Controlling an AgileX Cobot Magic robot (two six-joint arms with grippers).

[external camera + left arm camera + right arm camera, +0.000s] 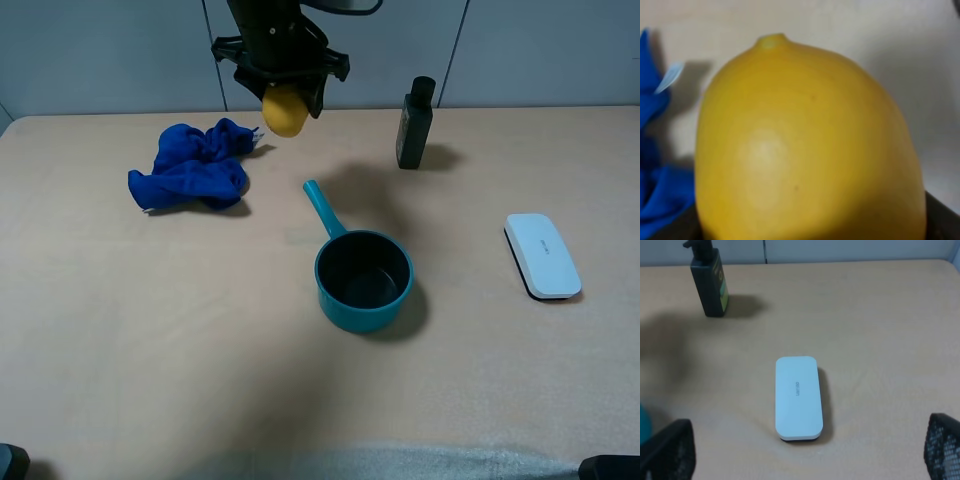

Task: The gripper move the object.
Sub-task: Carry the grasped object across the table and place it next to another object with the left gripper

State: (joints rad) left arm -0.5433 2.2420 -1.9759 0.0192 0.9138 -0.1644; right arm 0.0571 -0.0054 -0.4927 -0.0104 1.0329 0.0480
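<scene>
A yellow lemon (284, 109) hangs in my left gripper (287, 100), held high above the table at the back, between the blue cloth and the pan. It fills the left wrist view (805, 145). My left gripper is shut on it. A teal saucepan (363, 276) with its handle pointing to the back left stands near the table's middle, empty. My right gripper (805, 450) is open, its fingertips (667, 450) wide apart high above the table, with a white flat case (798, 397) between them only in the right wrist view; the arm itself is out of the high view.
A crumpled blue cloth (193, 166) lies at the back left. A dark bottle (414, 124) stands at the back right and shows in the right wrist view (710, 282). The white case (541, 255) lies at the right side of the beige table (150, 330).
</scene>
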